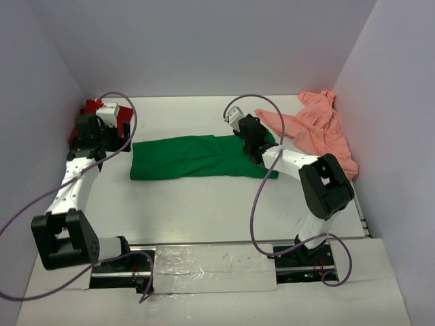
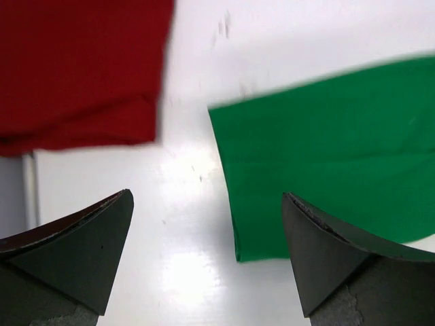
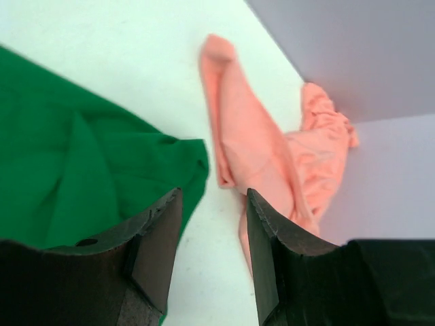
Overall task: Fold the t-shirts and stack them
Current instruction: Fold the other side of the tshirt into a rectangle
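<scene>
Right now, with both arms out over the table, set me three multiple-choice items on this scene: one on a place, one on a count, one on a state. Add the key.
1. Where does the salmon-pink t-shirt lie?
A. In the far right corner, by the wall.
B. At the centre, folded flat.
C. At the near left edge.

2. How many t-shirts lie on the table?
A. Two.
B. Three.
C. Four.

3. How does the left gripper stand?
A. Shut on red cloth.
B. Open, holding nothing.
C. Shut on green cloth.

Key: 1 A, it is bunched up against the right wall. 2 B, there is that one, the green t-shirt and the dark red t-shirt. 3 B, its fingers stand wide apart over bare table, between the red and the green cloth.
</scene>
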### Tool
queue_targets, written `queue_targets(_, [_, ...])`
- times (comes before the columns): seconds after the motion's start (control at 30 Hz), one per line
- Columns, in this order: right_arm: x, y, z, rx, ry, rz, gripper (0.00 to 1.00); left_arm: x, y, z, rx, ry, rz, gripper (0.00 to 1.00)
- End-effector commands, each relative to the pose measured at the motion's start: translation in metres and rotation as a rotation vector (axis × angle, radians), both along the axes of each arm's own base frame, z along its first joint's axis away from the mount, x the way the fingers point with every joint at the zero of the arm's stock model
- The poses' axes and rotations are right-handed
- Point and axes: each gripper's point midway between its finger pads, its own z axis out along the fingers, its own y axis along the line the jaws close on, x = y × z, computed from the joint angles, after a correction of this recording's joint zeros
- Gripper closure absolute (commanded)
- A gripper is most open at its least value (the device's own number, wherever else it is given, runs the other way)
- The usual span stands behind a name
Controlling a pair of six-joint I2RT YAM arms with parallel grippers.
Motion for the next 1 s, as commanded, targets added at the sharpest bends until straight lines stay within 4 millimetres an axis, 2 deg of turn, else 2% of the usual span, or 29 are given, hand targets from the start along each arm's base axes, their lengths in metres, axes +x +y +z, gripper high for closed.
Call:
queue_targets(0.0, [0.005,-0.006,0.065,0.068,-0.219,-0.061,0.50,0.007,-0.007,0.042,-0.039,-0.150,-0.015,0.01])
queue_targets(0.07, [-0.007,0.006,0.050,0.120,-0.057,-0.011,0.52,0.001,-0.021,0.039,-0.068,-0.104,-0.093,0.01])
queue_targets(0.1, [-0.011,0.019,0.043,0.166,0.000,0.044,0.54,-0.003,-0.026,0.037,-0.094,-0.070,-0.107,0.01])
queue_targets(0.17, [-0.023,0.028,0.033,0.201,0.106,0.071,0.63,-0.006,-0.033,0.030,-0.113,-0.021,-0.160,0.01])
queue_targets(0.23, [-0.033,0.038,0.025,0.242,0.190,0.108,0.99,-0.018,-0.047,0.021,-0.159,0.030,-0.231,0.01])
queue_targets(0.3, [-0.044,0.043,0.015,0.271,0.253,0.122,1.00,-0.028,-0.056,0.016,-0.148,0.056,-0.328,0.01])
queue_targets(0.33, [-0.050,0.046,0.009,0.275,0.289,0.143,1.00,-0.041,-0.065,0.011,-0.182,0.099,-0.378,0.01])
queue_targets(0.47, [-0.069,0.051,-0.016,0.276,0.398,0.178,1.00,-0.056,-0.069,0.008,-0.180,0.099,-0.412,0.01])
queue_targets(0.6, [-0.079,0.043,-0.047,0.234,0.482,0.155,1.00,-0.061,-0.067,0.003,-0.168,0.089,-0.400,0.01])
queue_targets(0.73, [-0.093,0.047,-0.071,0.232,0.587,0.173,1.00,-0.062,-0.063,0.002,-0.151,0.091,-0.374,0.01])
queue_targets(0.97, [-0.108,0.050,-0.100,0.212,0.731,0.194,1.00,-0.065,-0.063,0.009,-0.144,0.073,-0.375,0.01])
